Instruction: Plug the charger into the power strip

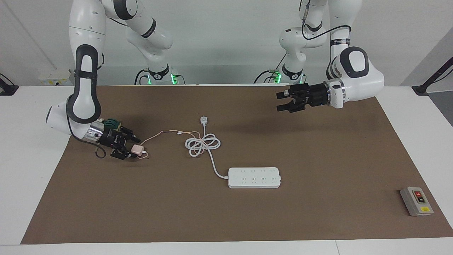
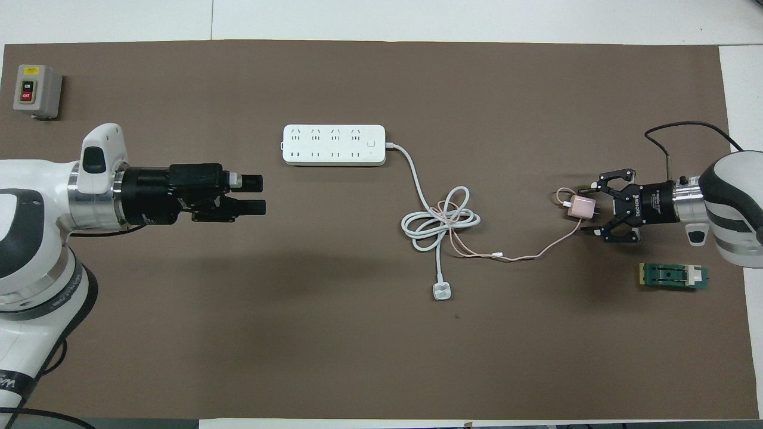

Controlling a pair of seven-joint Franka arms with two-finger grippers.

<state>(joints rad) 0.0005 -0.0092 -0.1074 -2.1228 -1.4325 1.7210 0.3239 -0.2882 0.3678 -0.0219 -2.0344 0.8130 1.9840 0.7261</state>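
The charger (image 1: 136, 149) lies between the right gripper's (image 1: 129, 145) spread fingers (image 2: 587, 190), not yet pinched.

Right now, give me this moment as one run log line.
right hand: open, fingers straddling charger | left hand: open, raised over mat | power strip: sockets empty | step: grasp pending

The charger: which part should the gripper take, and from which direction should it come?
Probably the charger by its cube body, two flat faces between the right gripper's open fingers, approached from the pronged end toward the right arm's end of the table; the cable leaves the opposite face.
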